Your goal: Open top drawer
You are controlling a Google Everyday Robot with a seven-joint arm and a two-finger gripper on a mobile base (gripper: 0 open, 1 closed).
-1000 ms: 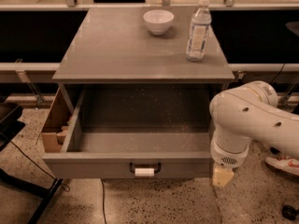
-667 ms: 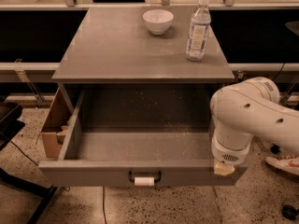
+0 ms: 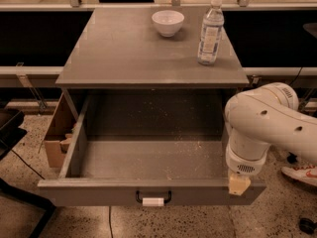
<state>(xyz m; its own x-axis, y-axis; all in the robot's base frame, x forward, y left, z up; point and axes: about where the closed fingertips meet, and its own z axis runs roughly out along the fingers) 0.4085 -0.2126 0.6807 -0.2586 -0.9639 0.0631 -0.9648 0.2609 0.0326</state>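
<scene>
I see dim, warm light from above. The tabletop [image 3: 148, 53] carries a pale sheen, and the top drawer [image 3: 148, 157] darkens toward its far wall. The arm [image 3: 267, 118] looks brightest, above the gripper [image 3: 239, 184] at the drawer's near right corner.

Plastic end effector [image 3: 239, 184] (at matt drawer [image 3: 89, 195])

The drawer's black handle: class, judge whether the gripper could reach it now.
Probably yes. The gripper sits at the top drawer, by its front right corner; nothing stands between it and the handle.
</scene>
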